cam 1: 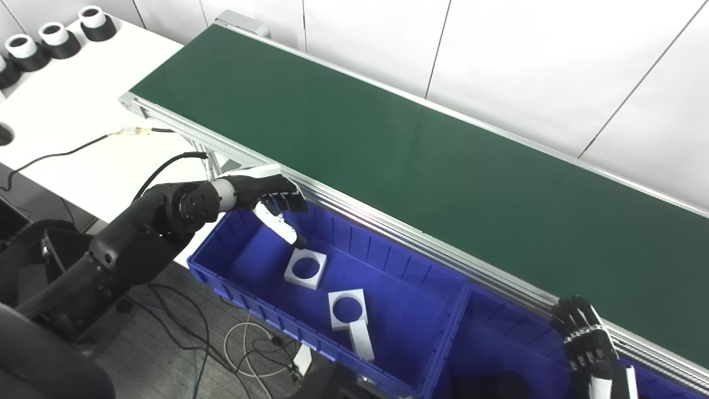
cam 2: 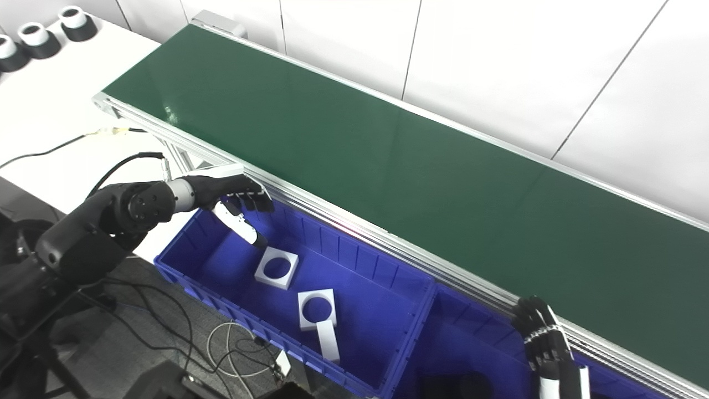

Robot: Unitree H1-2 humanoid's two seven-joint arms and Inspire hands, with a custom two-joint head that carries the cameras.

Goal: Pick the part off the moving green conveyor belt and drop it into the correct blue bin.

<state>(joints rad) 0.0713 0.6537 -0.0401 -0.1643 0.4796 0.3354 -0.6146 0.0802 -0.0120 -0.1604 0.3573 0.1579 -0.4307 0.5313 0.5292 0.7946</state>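
The green conveyor belt (cam 1: 388,144) runs from upper left to lower right and carries no part. My left hand (cam 1: 271,197) hovers over the far left corner of the left blue bin (cam 1: 266,318), fingers apart and empty, thumb pointing down. In that bin lie a white square part with a round hole (cam 1: 305,268) and a second holed square with a stem (cam 1: 350,317). My right hand (cam 1: 587,338) is at the lower right, over the right blue bin (cam 1: 498,338) beside the belt's rail, fingers apart and empty.
A white table (cam 1: 72,111) at the left holds black-and-white rings (cam 1: 55,39) and a cable (cam 1: 61,152). The belt's aluminium rail (cam 1: 421,238) borders the bins. Cables lie on the floor (cam 1: 243,343) below. White wall panels stand behind the belt.
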